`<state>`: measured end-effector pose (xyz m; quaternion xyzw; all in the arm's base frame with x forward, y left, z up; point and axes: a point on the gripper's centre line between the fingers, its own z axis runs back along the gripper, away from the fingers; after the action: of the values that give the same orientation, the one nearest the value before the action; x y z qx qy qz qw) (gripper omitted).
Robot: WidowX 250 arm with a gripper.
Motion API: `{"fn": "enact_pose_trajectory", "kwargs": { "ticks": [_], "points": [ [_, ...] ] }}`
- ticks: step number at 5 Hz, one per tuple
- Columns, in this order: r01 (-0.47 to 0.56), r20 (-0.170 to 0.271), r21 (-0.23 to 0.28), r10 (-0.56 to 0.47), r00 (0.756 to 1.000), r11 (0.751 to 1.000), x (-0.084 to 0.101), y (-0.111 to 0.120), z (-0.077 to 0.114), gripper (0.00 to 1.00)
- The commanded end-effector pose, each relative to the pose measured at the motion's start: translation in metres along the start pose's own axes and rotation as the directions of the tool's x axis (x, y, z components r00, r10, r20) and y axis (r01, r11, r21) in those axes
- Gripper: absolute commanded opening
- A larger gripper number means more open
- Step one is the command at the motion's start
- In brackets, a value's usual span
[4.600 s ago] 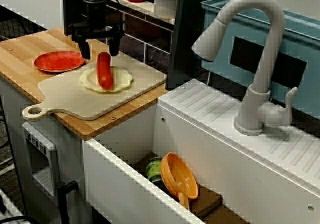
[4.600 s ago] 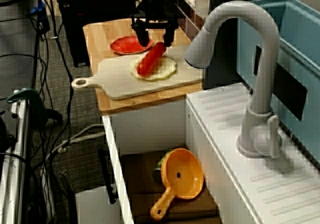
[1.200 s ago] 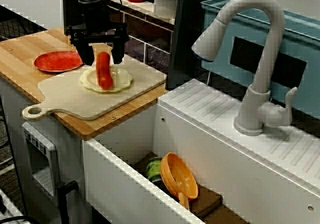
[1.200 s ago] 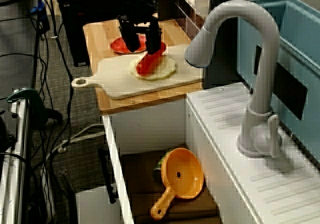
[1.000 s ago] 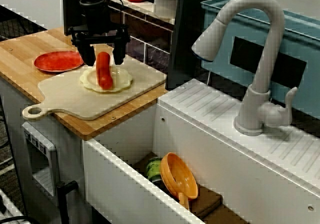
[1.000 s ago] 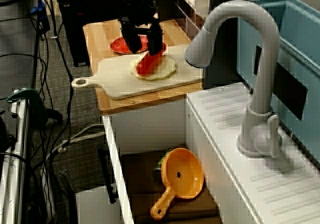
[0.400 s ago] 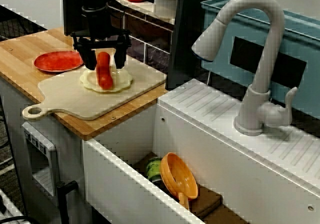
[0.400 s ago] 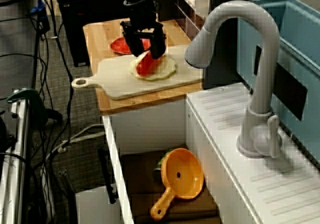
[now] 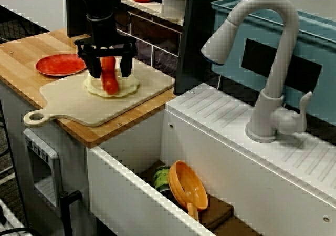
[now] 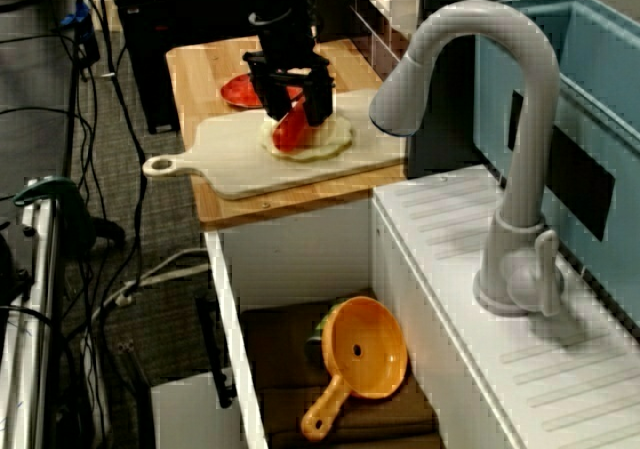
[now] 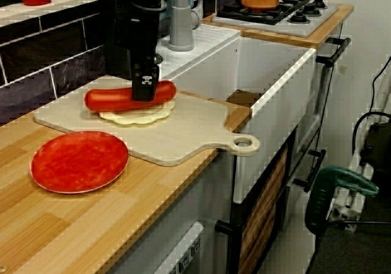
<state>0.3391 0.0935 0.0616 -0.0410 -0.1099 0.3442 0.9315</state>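
Gripper low over cutting board; fingers released, straddling sausage, which lies on bread round.

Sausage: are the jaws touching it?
Cannot tell. In the sink-side view the jaws straddle the sausage with a pale sliver beside one; in the counter-end view a jaw overlaps it, hiding any gap.
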Motion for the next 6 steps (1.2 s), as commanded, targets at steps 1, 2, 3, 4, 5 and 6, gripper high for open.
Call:
{"fn": "enact_pose_trajectory", "kwargs": {
  "ticks": [1, 2, 3, 4, 5, 6],
  "points": [
    [0.012, 0.051, 0.030, -0.014, 0.999, 0.999, 0.002, 0.009, -0.006, 1.00],
    [0.017, 0.051, 0.033, -0.019, 0.999, 0.999, 0.000, 0.014, -0.011, 0.00],
    [-0.007, 0.016, 0.051, 0.006, 1.000, 0.999, 0.007, 0.015, -0.007, 0.00],
    [-0.036, -0.019, 0.051, 0.037, 0.999, 0.998, 0.013, 0.015, 0.004, 0.00],
    [-0.044, -0.039, 0.040, 0.046, 0.998, 0.998, 0.017, 0.017, 0.015, 0.00],
    [-0.063, -0.053, 0.049, 0.066, 0.996, 0.997, 0.021, 0.018, 0.023, 0.00]
  ]
}}
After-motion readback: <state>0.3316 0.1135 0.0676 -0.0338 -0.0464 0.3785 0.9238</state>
